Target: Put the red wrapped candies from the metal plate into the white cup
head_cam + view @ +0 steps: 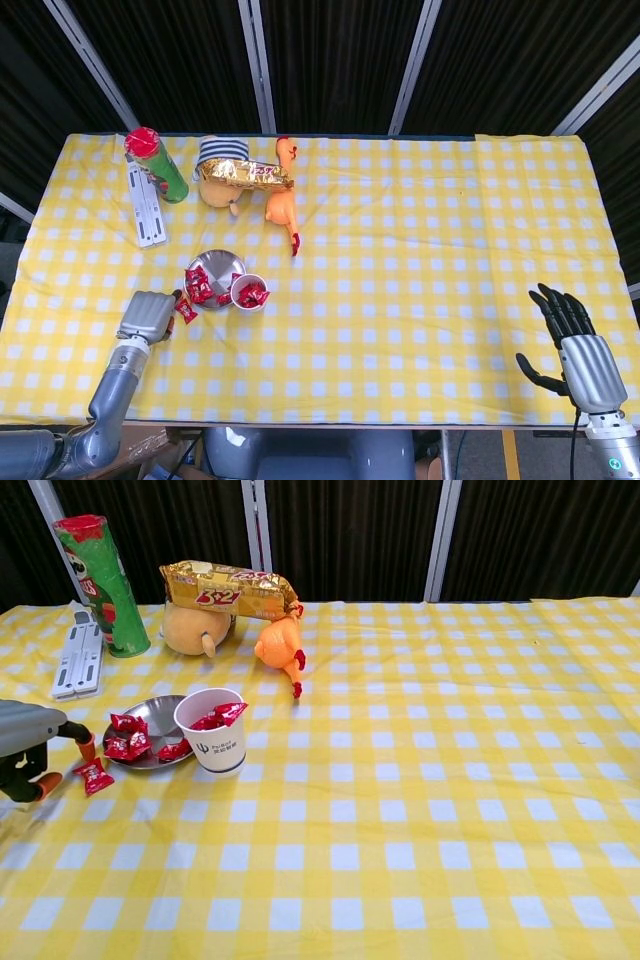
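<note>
Yellow checked table (pixel 400 300) wide open right of white cup (pixel 213 730); left hand (pixel 25 745) near front-left edge, grasp unclear; right hand (pixel 575 345) released; loose candy (pixel 95 775) beside metal plate (pixel 160 715).

The left hand (pixel 147 317) sits low over the bench near its front left edge, back of the hand upward, its grey forearm running down and out of the head view at the bottom left; in the chest view its dark fingers (pixel 30 770) curl downward with orange tips, and nothing shows in their grasp. The right hand (pixel 577 348) hangs over the front right part of the bench, fingers spread and pointing up and away, holding nothing.
</note>
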### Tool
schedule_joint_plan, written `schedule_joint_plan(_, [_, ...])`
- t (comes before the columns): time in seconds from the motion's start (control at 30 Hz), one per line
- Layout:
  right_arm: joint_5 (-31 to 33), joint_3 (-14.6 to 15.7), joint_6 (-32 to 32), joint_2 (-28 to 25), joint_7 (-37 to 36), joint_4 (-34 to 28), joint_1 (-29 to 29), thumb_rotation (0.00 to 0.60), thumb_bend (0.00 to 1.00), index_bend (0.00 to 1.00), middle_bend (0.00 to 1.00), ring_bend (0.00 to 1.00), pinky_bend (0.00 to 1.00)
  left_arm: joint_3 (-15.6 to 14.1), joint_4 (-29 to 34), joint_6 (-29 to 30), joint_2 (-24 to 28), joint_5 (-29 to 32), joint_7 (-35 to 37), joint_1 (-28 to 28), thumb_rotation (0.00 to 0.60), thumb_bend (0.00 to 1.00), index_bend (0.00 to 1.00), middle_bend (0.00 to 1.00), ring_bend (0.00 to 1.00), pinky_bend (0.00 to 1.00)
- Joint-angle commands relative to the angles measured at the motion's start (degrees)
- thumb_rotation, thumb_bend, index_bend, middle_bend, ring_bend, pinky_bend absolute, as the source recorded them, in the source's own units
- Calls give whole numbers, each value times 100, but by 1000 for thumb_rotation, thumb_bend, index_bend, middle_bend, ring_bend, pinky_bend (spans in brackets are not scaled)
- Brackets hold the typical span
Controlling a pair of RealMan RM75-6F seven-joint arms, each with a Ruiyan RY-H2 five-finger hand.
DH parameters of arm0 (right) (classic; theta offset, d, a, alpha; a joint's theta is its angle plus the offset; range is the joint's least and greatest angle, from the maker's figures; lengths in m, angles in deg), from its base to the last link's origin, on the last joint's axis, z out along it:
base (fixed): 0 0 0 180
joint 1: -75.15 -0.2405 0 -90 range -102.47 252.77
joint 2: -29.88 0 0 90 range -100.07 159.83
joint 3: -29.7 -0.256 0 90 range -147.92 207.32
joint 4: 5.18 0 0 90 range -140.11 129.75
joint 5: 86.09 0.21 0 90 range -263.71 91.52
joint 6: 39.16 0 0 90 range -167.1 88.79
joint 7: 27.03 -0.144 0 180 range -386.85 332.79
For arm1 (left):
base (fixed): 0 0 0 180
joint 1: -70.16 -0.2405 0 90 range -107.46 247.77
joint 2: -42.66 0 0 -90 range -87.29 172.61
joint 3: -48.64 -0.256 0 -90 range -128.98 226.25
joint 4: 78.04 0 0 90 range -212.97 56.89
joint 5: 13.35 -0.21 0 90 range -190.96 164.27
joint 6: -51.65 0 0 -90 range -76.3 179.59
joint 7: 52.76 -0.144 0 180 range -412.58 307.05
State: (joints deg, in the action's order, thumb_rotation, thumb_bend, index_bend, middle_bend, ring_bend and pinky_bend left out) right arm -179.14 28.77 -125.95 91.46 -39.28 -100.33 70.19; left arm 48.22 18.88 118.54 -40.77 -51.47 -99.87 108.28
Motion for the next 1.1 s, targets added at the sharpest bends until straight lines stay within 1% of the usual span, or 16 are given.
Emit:
schedule_joint_plan(0.03, [2,-3,3,-2,2,-3,-4,600,386,0,0,0,0,3,-1,-9,5,0,4,-2,600,585,261,906,994,958])
schedule_joint_plan(0.27, [2,-1,5,2,3,1,-3,600,385,0,0,0,0,-44,109,-11,7,-132,21,-25,600,585,262,906,994,958])
schedule_joint_plan(0.5, [-16,4,-2,3,6,-2,-3,600,386,0,0,0,0,-188,408,55,123,-368,24,-100,600,586,281,906,993,957])
schedule_joint_plan(0.67, [-21,2,-12,0,5,-9,-1,600,386,0,0,0,0,-261,601,66,247,-467,81,-161,600,583,324,906,994,957])
schedule_joint_plan(0.73, [-12,2,-4,0,8,-8,-2,600,386,0,0,0,0,-278,674,65,301,-552,149,-188,600,537,330,906,993,957])
schedule_joint_plan(0.77, [-12,2,-1,2,11,-4,-4,600,386,0,0,0,0,-289,704,72,331,-632,193,-205,600,482,328,907,993,957])
schedule_joint_plan(0.8, [-13,4,2,6,16,-2,-4,600,386,0,0,0,0,-288,726,88,355,-726,250,-223,600,406,324,909,994,957])
schedule_joint_plan(0.9, [-16,4,-3,12,22,0,-3,600,386,0,0,0,0,-266,731,167,381,-1016,437,-285,600,279,315,917,996,957])
schedule_joint_plan(1.0, [-15,7,0,15,25,3,-2,600,386,0,0,0,0,-255,631,285,370,-1384,553,-331,600,208,321,927,999,958])
schedule_joint_plan(1.1, [-19,7,-2,19,29,2,-2,600,386,0,0,0,0,-283,478,362,339,-1737,588,-357,600,194,342,933,1000,958])
